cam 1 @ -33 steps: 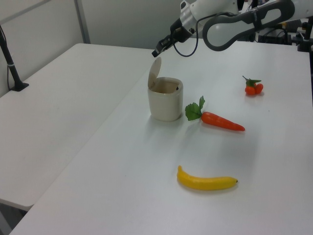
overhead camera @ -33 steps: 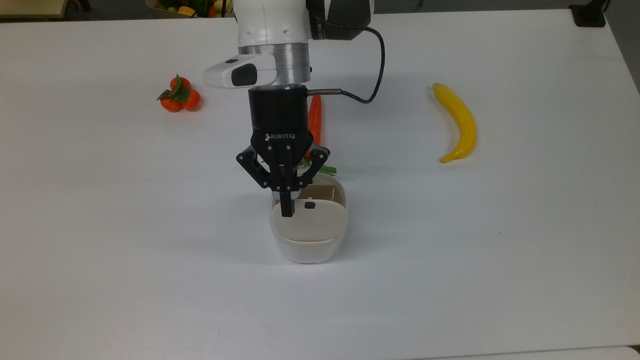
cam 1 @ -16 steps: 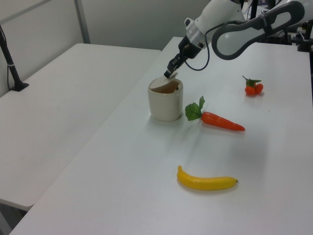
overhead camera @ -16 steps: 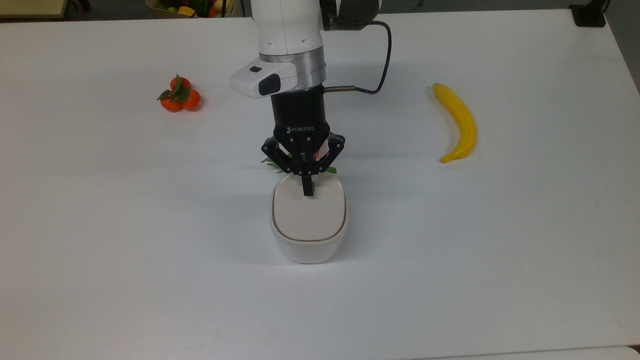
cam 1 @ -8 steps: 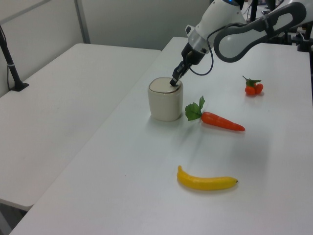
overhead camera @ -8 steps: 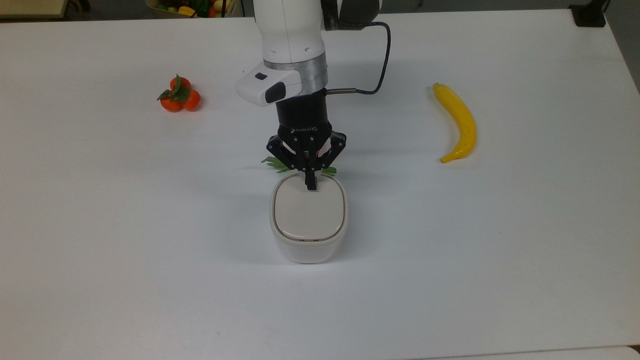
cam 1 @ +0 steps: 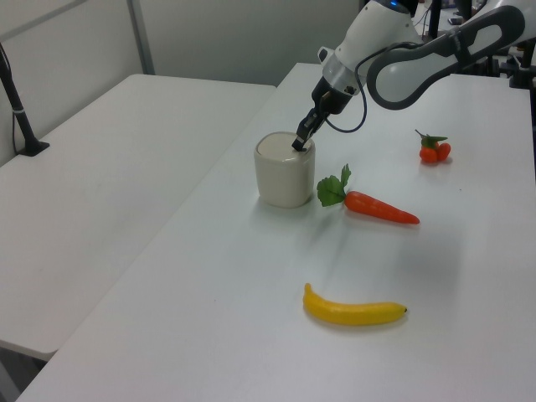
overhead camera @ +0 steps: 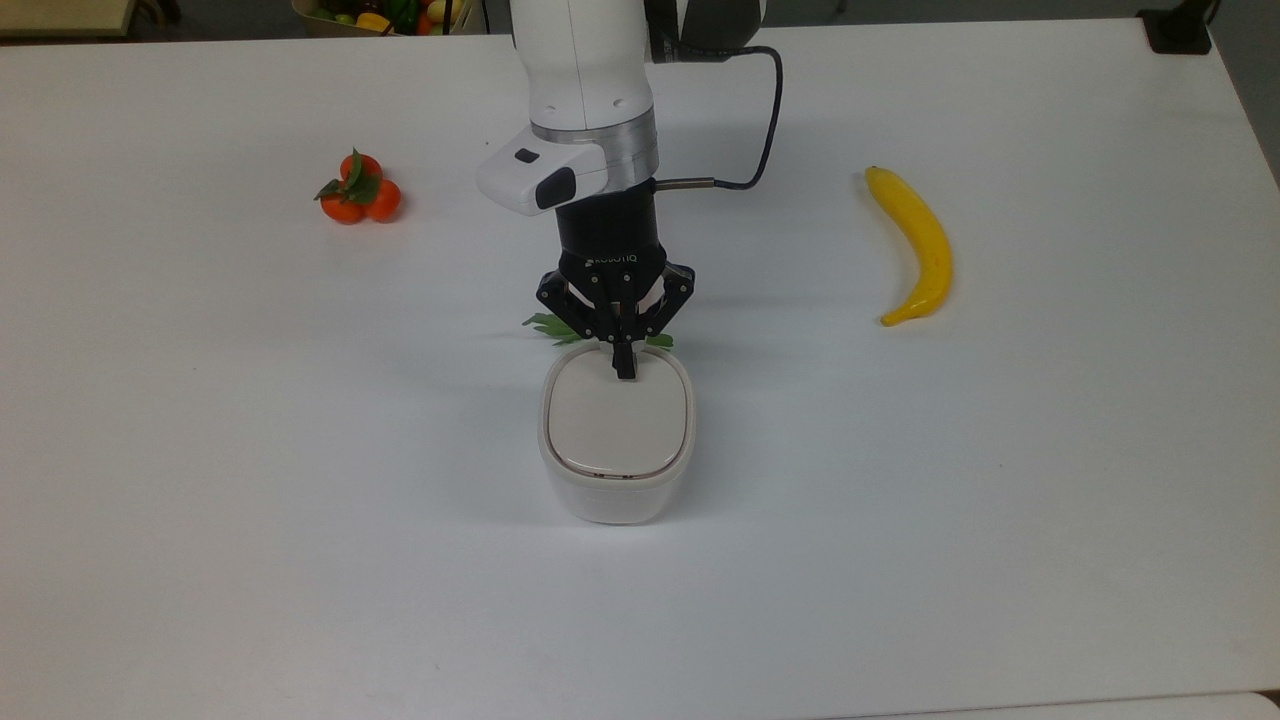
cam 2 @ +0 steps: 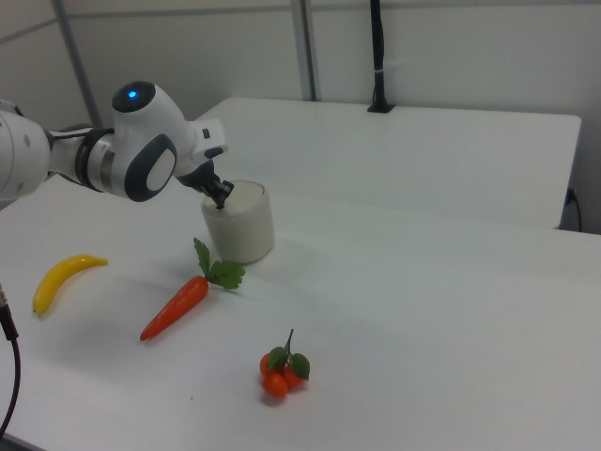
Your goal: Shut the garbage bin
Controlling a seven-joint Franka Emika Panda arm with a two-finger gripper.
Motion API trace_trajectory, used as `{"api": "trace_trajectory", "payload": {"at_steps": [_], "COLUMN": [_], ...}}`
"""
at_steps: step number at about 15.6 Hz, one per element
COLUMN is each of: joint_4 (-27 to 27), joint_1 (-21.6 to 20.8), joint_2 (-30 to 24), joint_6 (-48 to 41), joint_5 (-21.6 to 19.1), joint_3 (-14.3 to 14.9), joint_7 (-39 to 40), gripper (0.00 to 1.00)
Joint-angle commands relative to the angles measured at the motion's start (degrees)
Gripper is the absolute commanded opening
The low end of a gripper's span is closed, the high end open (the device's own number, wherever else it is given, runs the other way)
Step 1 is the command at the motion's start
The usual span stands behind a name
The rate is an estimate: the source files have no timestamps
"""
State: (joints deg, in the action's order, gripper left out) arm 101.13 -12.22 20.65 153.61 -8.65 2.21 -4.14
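Bin (overhead camera: 617,480) sits right under the hand (overhead camera: 624,368), its lid (overhead camera: 617,416) lying flat in the rim; looks like light, stiff, smooth plastic that would skid or tip if shoved sideways, so press straight down on the lid's free edge rather than grip it. Hand's fingers are pinched together, holding nothing, tips on the lid edge nearest the arm. Carrot (cam 1: 381,206) just behind the hand, tangerines (overhead camera: 358,190) and banana (overhead camera: 915,245) well off on the tabletop (overhead camera: 200,450).

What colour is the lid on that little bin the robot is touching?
The lid is pale cream-white, much the same shade as the rest of the garbage bin. It shows best in the top view.
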Motion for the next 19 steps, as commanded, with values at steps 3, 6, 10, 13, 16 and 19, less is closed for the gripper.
{"api": "trace_trajectory", "payload": {"at_steps": [3,6,10,13,16,19], "joint_4": [1.97,1.79,0.83,-2.07,-4.18,-4.72], "joint_1": [0.09,0.44,0.88,1.49,2.55,3.08], "joint_2": [-1.84,-4.21,-9.3,-12.03,-15.28,-19.32], "joint_6": [-0.77,-0.94,-12.16,-24.46,-35.8,-44.43], "joint_5": [0.57,0.3,0.3,0.3,0.3,0.21], "joint_3": [-0.19,-0.19,-0.19,-0.11,-0.02,-0.02], "joint_7": [0.28,0.01,0.1,0.54,0.36,-0.16], "gripper": [0.0,0.0,0.03,0.11,0.4,0.86]}}
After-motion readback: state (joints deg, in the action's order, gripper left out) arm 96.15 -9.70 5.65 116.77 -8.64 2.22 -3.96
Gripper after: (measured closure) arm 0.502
